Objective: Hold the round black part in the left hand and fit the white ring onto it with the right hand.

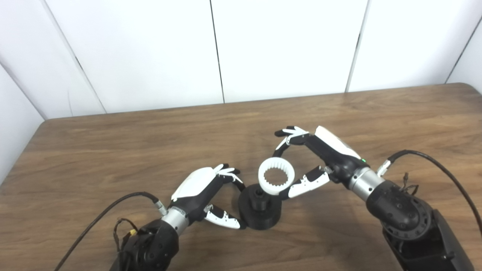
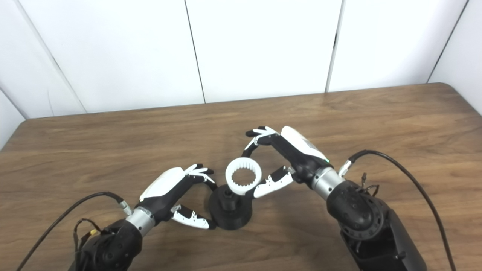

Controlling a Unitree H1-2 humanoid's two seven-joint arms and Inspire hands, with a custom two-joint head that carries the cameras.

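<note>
The round black part (image 1: 260, 209) stands on the wooden table (image 1: 113, 150) near its front middle, with a raised hub on top. My left hand (image 1: 211, 192) is partly open around its left side, fingers behind and thumb in front. My right hand (image 1: 305, 162) pinches the white toothed ring (image 1: 276, 176) between its fingers and thumb and holds it tilted just above and behind the hub. The ring's lower edge overlaps the black part's top; I cannot tell whether they touch.
White wall panels (image 1: 282, 45) stand behind the table's far edge. Black cables (image 1: 444, 169) trail from both wrists over the table. Bare tabletop lies to the left, right and behind the hands.
</note>
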